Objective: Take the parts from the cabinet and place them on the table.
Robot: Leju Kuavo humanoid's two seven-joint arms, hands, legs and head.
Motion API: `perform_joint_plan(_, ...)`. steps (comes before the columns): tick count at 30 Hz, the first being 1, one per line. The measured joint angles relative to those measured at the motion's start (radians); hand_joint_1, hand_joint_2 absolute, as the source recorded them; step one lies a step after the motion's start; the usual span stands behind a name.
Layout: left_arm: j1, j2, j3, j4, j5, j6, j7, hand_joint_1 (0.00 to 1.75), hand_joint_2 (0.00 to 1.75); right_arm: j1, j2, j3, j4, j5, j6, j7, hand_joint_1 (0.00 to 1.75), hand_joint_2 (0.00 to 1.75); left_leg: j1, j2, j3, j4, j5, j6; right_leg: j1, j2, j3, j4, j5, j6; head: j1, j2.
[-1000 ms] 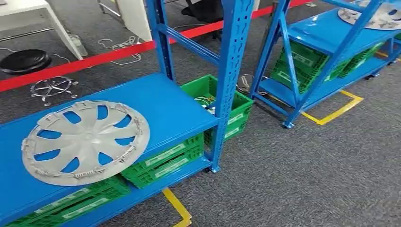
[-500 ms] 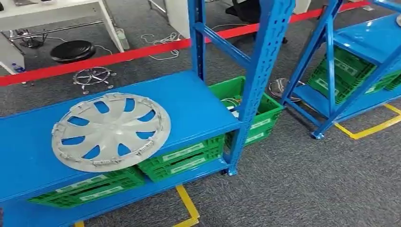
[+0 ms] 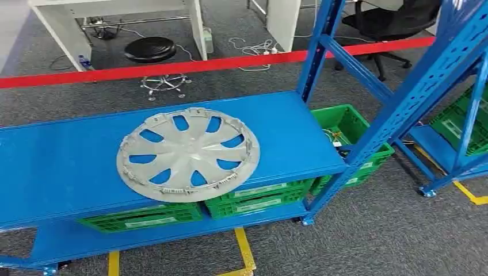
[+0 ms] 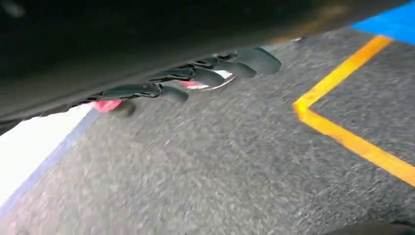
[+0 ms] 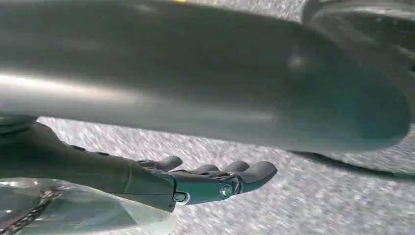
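Observation:
A grey plastic wheel cover [image 3: 188,154] lies flat on the blue shelf [image 3: 63,167] of the cabinet, near the middle of the head view. My left hand [image 4: 210,78] hangs over grey carpet beside a yellow floor line, its dark fingers stretched out and holding nothing. My right hand [image 5: 205,183] also hangs over the carpet, with its fingers extended and nothing in them. Both hands are far from the wheel cover.
Green crates [image 3: 253,198] sit on the lower shelf, and another green crate [image 3: 348,129] stands behind the blue upright [image 3: 403,109]. A second blue rack [image 3: 460,144] is at the right. Behind run red tape [image 3: 172,68], a black stool [image 3: 151,49] and white desk legs.
The camera has turned left, so the whole picture has shifted right. The wheel cover now sits near the centre, and the second rack has slid to the right edge.

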Motion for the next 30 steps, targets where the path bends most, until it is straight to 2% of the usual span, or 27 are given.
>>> perform_joint_plan(1, 0.002, 0.0, 0.001, 0.0, 0.004, -0.001, 0.004, 0.0, 0.0, 0.001, -0.001, 0.0, 0.0, 0.003, 0.0, -0.001, 0.0, 0.0, -0.002, -0.01, -0.003, 0.001, -0.003, -0.005, -0.004, 0.057, 0.02, -0.055, 0.008, -0.004, 0.002, 0.0)
perform_joint_plan(2, 0.003, 0.001, 0.001, -0.002, 0.011, -0.003, 0.008, 0.0, 0.0, 0.003, -0.001, 0.0, 0.001, 0.007, 0.0, -0.002, 0.0, 0.0, -0.006, -0.026, -0.007, 0.01, -0.009, -0.011, -0.008, 0.058, 0.034, -0.08, -0.002, -0.008, 0.0, 0.0)
perform_joint_plan(3, 0.007, 0.001, 0.001, -0.002, 0.018, -0.003, 0.012, 0.0, 0.0, 0.005, -0.002, 0.0, 0.0, 0.011, 0.0, -0.004, 0.0, 0.0, -0.003, -0.035, -0.011, 0.007, -0.006, -0.017, -0.003, 0.047, 0.034, -0.074, -0.003, -0.011, -0.001, 0.0)
perform_joint_plan(5, 0.017, 0.001, 0.002, -0.002, 0.028, -0.002, 0.018, 0.0, 0.0, 0.005, -0.005, 0.0, 0.0, 0.018, 0.001, -0.011, 0.0, 0.0, 0.002, -0.056, -0.014, 0.005, -0.002, -0.028, 0.002, 0.027, 0.041, -0.072, -0.002, -0.025, 0.0, 0.0)
perform_joint_plan(6, 0.021, 0.002, 0.003, -0.003, 0.033, -0.001, 0.019, 0.0, 0.0, 0.004, -0.005, 0.0, 0.0, 0.021, 0.001, -0.014, 0.0, 0.0, 0.003, -0.051, -0.013, 0.013, -0.01, -0.032, -0.007, 0.009, 0.045, -0.081, 0.003, -0.033, 0.002, 0.0)
perform_joint_plan(7, 0.024, 0.002, 0.003, -0.004, 0.04, 0.002, 0.022, 0.0, 0.0, 0.007, -0.005, 0.0, 0.0, 0.026, 0.003, -0.017, 0.0, 0.0, -0.003, 0.008, -0.024, 0.037, -0.029, -0.038, -0.005, -0.002, 0.048, -0.082, 0.001, -0.038, -0.004, 0.0)
perform_joint_plan(8, 0.022, 0.002, 0.003, -0.005, 0.047, 0.005, 0.024, 0.0, 0.0, 0.01, -0.007, 0.0, 0.0, 0.03, 0.003, -0.02, 0.0, 0.0, -0.002, 0.05, -0.056, 0.099, -0.068, -0.044, -0.004, -0.018, 0.049, -0.082, -0.001, -0.043, -0.016, 0.0)
perform_joint_plan(9, 0.021, 0.002, 0.003, -0.008, 0.055, 0.006, 0.029, 0.0, 0.0, 0.014, -0.009, 0.0, 0.0, 0.033, 0.005, -0.021, 0.0, 0.0, 0.0, 0.072, -0.094, 0.177, -0.107, -0.048, -0.002, -0.035, 0.05, -0.082, -0.003, -0.046, -0.014, 0.0)
perform_joint_plan(10, 0.023, 0.002, 0.003, -0.01, 0.061, 0.007, 0.034, 0.0, 0.0, 0.02, -0.011, 0.0, 0.0, 0.036, 0.005, -0.022, 0.0, 0.0, 0.003, 0.081, -0.138, 0.265, -0.142, -0.051, 0.0, -0.056, 0.05, -0.082, -0.007, -0.048, -0.015, 0.0)
perform_joint_plan(11, 0.026, 0.002, 0.003, -0.011, 0.064, 0.007, 0.036, 0.0, 0.0, 0.023, -0.013, 0.0, 0.0, 0.038, 0.005, -0.023, 0.0, 0.0, 0.005, 0.083, -0.165, 0.317, -0.154, -0.053, 0.001, -0.071, 0.045, -0.082, -0.01, -0.049, -0.014, 0.0)
perform_joint_plan(12, 0.03, 0.002, 0.003, -0.012, 0.067, 0.009, 0.04, 0.0, 0.0, 0.024, -0.015, 0.0, 0.0, 0.042, 0.006, -0.026, 0.0, 0.0, 0.006, 0.085, -0.168, 0.322, -0.14, -0.054, 0.002, -0.087, 0.048, -0.082, -0.014, -0.048, -0.014, 0.0)
perform_joint_plan(13, 0.033, 0.002, 0.003, -0.013, 0.068, 0.013, 0.044, 0.0, 0.0, 0.025, -0.015, 0.0, 0.0, 0.044, 0.008, -0.029, 0.0, 0.0, 0.006, 0.087, -0.149, 0.284, -0.107, -0.053, 0.003, -0.092, 0.051, -0.082, -0.019, -0.046, -0.015, 0.0)
perform_joint_plan(14, 0.037, 0.002, 0.003, -0.016, 0.071, 0.02, 0.048, 0.0, 0.0, 0.023, -0.015, 0.0, 0.0, 0.044, 0.014, -0.034, 0.0, 0.0, 0.006, 0.089, -0.112, 0.21, -0.065, -0.049, 0.003, -0.097, 0.057, -0.082, -0.022, -0.043, -0.014, 0.0)
perform_joint_plan(15, 0.042, 0.002, 0.003, -0.019, 0.074, 0.027, 0.051, 0.0, 0.0, 0.02, -0.017, 0.0, 0.0, 0.041, 0.022, -0.036, 0.0, 0.0, 0.006, 0.092, -0.059, 0.114, -0.021, -0.043, 0.004, -0.103, 0.063, -0.082, -0.024, -0.04, -0.015, 0.0)
perform_joint_plan(16, 0.045, 0.003, 0.003, -0.022, 0.081, 0.034, 0.054, 0.0, 0.0, 0.018, -0.017, 0.0, 0.0, 0.038, 0.025, -0.034, 0.0, 0.0, 0.002, 0.104, -0.014, 0.031, -0.002, -0.033, 0.003, -0.107, 0.068, -0.082, -0.027, -0.036, -0.015, 0.0)
perform_joint_plan(17, 0.043, 0.003, 0.003, -0.022, 0.085, 0.042, 0.058, 0.0, 0.0, 0.019, -0.017, 0.0, 0.0, 0.034, 0.025, -0.026, 0.0, 0.0, -0.002, 0.109, -0.008, 0.017, -0.013, -0.028, 0.01, -0.109, 0.067, -0.078, -0.032, -0.028, -0.014, 0.0)
perform_joint_plan(18, 0.044, 0.002, 0.003, -0.022, 0.091, 0.049, 0.059, 0.0, 0.0, 0.019, -0.02, 0.0, 0.0, 0.031, 0.024, -0.02, 0.0, 0.0, 0.002, 0.108, -0.009, 0.011, -0.002, -0.035, 0.013, -0.109, 0.066, -0.073, -0.039, -0.032, -0.013, 0.0)
perform_joint_plan(19, 0.044, 0.002, 0.003, -0.022, 0.094, 0.05, 0.062, 0.0, 0.0, 0.02, -0.023, 0.0, 0.0, 0.029, 0.024, -0.013, 0.0, 0.0, 0.001, 0.108, -0.009, 0.012, -0.007, -0.041, 0.012, -0.107, 0.067, -0.075, -0.035, -0.039, -0.011, 0.0)
perform_joint_plan(20, 0.046, 0.001, 0.003, -0.022, 0.095, 0.052, 0.066, 0.0, 1.75, 0.02, -0.023, 0.0, 0.0, 0.029, 0.023, -0.009, 0.0, 0.0, 0.0, 0.108, -0.008, 0.012, -0.007, -0.038, 0.012, -0.107, 0.069, -0.079, -0.034, -0.036, -0.012, 0.0)
perform_joint_plan(21, 0.047, 0.001, 0.004, -0.022, 0.097, 0.056, 0.068, 0.0, 1.75, 0.02, -0.023, 0.0, 0.0, 0.026, 0.018, -0.003, 0.0, 1.75, -0.001, 0.108, -0.008, 0.012, -0.008, -0.037, 0.011, -0.105, 0.069, -0.081, -0.032, -0.033, -0.013, 0.0)
perform_joint_plan(26, 0.038, 0.003, 0.0, -0.017, 0.14, 0.049, 0.094, 0.0, 1.75, 0.022, -0.022, -0.001, -0.001, -0.005, 0.009, 0.043, 0.0, 1.75, -0.002, 0.109, -0.007, 0.012, -0.013, -0.029, 0.01, -0.104, 0.076, -0.092, -0.029, -0.027, -0.013, 0.0)
perform_joint_plan(30, 0.011, 0.016, -0.021, 0.021, 0.206, 0.044, 0.085, 0.0, 1.75, 0.022, -0.021, 0.002, -0.018, -0.084, 0.018, 0.08, 0.0, 1.75, -0.002, 0.109, -0.006, 0.012, -0.014, -0.026, 0.01, -0.104, 0.078, -0.095, -0.028, -0.019, -0.013, 0.0)
